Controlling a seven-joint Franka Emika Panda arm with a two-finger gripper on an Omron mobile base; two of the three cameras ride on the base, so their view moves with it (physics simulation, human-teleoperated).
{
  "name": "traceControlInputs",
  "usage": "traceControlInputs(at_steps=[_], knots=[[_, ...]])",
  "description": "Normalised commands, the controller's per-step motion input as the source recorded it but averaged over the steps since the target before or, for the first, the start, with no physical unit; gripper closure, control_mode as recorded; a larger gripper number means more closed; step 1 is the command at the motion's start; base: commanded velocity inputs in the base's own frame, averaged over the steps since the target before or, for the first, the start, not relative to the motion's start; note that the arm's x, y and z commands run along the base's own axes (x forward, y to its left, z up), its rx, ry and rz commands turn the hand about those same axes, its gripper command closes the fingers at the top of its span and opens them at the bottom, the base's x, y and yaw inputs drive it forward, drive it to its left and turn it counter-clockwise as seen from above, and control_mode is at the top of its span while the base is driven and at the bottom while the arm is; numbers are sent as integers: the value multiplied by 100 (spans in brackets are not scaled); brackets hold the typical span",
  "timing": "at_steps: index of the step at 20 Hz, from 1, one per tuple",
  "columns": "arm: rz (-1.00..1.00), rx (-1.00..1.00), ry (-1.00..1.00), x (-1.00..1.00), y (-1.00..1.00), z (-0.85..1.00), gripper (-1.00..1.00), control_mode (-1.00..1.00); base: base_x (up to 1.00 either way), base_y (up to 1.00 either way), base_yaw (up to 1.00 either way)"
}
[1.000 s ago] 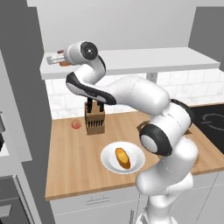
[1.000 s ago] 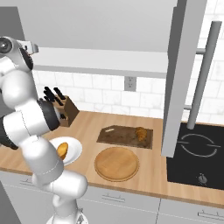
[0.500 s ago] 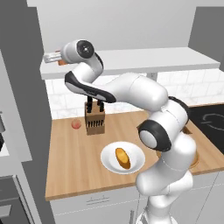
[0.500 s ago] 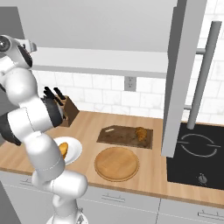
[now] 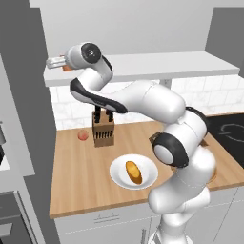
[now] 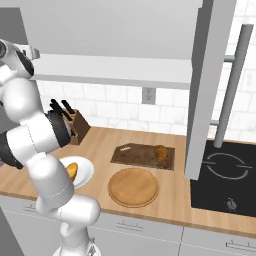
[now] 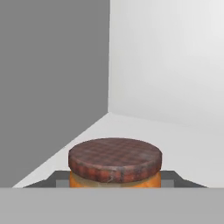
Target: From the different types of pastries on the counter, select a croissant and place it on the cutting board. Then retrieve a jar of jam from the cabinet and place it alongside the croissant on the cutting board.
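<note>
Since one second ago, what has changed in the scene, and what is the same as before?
The gripper has closed on the jar of jam on the cabinet shelf; before, its jaws stood open around it. The arm itself barely moved. The croissant still lies on the cutting board, and the roll on its white plate, the knife block and the round wooden plate stayed in place.

One jar [image 7: 115,164], one croissant [image 6: 161,152], one roll [image 5: 133,172], one board [image 6: 142,156], two plates [image 5: 116,172] [image 6: 133,187], one knife block [image 5: 103,133], one fruit [image 5: 83,135].
</note>
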Motion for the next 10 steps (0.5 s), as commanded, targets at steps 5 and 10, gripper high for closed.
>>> traceControlInputs(at_steps=[5,10], knots=[[0,2,0,-26,-19,2,100,-100,0,0,0],[0,1,0,-35,-15,0,100,-100,0,0,0]])
